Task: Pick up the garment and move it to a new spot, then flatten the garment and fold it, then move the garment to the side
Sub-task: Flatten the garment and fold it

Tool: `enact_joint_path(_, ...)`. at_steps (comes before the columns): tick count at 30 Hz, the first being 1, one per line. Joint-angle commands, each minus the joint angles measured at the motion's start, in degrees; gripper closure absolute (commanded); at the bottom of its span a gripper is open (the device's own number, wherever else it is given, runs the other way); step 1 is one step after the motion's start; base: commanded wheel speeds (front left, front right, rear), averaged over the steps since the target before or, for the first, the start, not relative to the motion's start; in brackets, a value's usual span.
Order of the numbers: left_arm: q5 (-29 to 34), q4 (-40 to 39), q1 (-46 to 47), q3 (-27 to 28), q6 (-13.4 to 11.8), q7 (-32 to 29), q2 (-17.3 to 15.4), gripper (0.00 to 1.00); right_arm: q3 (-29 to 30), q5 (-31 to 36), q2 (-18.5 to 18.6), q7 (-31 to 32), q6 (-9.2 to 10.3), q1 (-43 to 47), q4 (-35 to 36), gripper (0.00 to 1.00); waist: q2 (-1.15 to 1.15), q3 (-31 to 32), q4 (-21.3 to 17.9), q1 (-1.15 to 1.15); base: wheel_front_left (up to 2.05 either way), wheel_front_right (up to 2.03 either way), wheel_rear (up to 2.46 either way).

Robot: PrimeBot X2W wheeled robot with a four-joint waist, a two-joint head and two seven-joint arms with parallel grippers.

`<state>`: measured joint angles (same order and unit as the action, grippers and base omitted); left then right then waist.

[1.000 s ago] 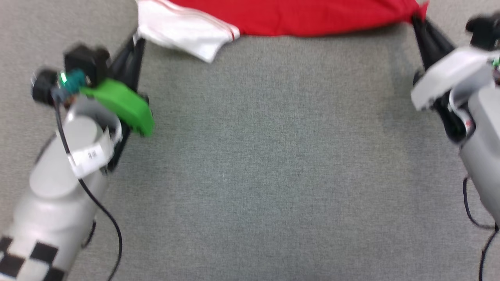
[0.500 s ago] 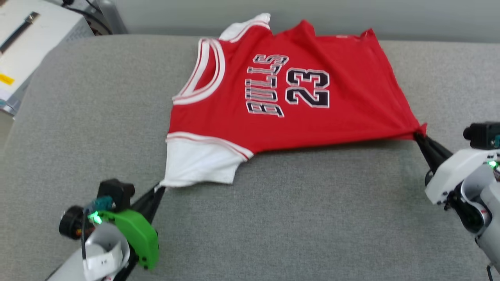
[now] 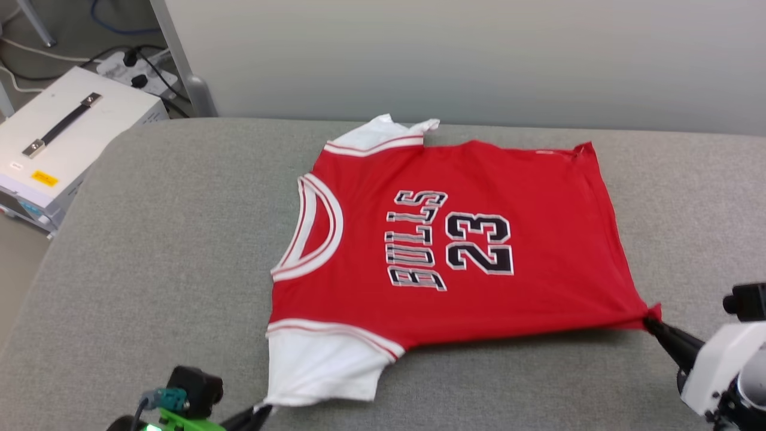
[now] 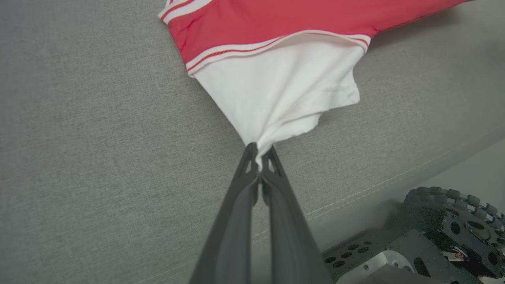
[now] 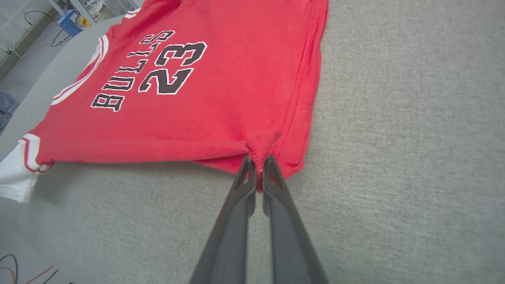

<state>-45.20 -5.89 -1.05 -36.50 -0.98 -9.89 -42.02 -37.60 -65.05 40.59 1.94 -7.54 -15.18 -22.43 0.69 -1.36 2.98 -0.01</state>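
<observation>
The garment (image 3: 455, 239), a red jersey with white sleeves and a black "BULLS 23" print facing up, lies spread on the grey cushioned surface (image 3: 179, 239). My left gripper (image 3: 258, 410) is shut on the tip of the near white sleeve (image 4: 276, 90), pulling it to a point; in the left wrist view the gripper (image 4: 259, 152) pinches the white cloth. My right gripper (image 3: 652, 325) is shut on the near hem corner; in the right wrist view the gripper (image 5: 258, 161) pinches the bunched red garment (image 5: 189, 86). The near edge is stretched between both grippers, slightly lifted.
A white box with a black handle (image 3: 66, 131) stands off the surface's left edge, with cables and a power strip (image 3: 134, 66) behind it. A pale wall (image 3: 479, 60) runs along the far side. The robot's wheeled base (image 4: 434, 236) shows below the cushion's front edge.
The head camera has tilted up, so the whole jersey and wall are now in view. Both grippers stay shut on the sleeve and hem corner; the garment lies flatter and more spread.
</observation>
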Motion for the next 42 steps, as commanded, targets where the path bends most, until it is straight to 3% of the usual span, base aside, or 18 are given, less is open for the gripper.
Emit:
enact_joint_path(1, -1.1, -1.4, -2.0, -0.3, 0.4, -1.0, -1.1, 1.00, 0.5, -0.9, 1.0, 0.6, 0.05, 2.1, 1.1, 1.00, -0.69, 1.8, 0.1, 0.01, 0.00, 0.00, 0.00)
enact_joint_path(11, -6.3, -10.3, -7.7, -2.0, 1.5, -6.0, -5.2, 1.00, 5.1, -5.3, 6.0, 8.5, 0.05, 16.0, 9.3, 1.00, -0.69, 3.8, 0.2, 0.01, 0.00, 0.00, 0.00)
enact_joint_path(18, -4.5, -11.7, -4.9, 0.8, 0.9, -2.8, -5.3, 1.00, 11.5, -3.6, 5.4, 8.6, 0.05, 18.7, 14.7, 1.00, -0.69, 2.2, -0.9, 0.01, 0.00, 0.00, 0.00)
enact_joint_path(24, -1.6, -10.2, 1.8, 3.3, 1.1, -0.6, -4.0, 1.00, 16.8, -0.2, 2.6, 9.7, 0.05, 17.0, 16.8, 1.00, -0.69, -0.8, -1.6, 0.01, 0.00, 0.00, 0.00)
enact_joint_path(30, 0.1, -4.7, 12.7, 3.3, 4.0, -3.3, -1.9, 1.00, 21.0, 6.5, -2.1, 13.8, 0.05, 11.2, 15.0, 1.00, -0.69, -5.7, -2.7, 0.01, 0.00, 0.00, 0.00)
enact_joint_path(42, 1.3, 8.4, 27.4, -0.3, 7.9, -6.9, 0.5, 1.00, 23.0, 16.6, -9.8, 20.0, 0.05, 1.2, 9.8, 1.00, -0.69, -11.4, -4.9, 0.01, 0.00, 0.00, 0.00)
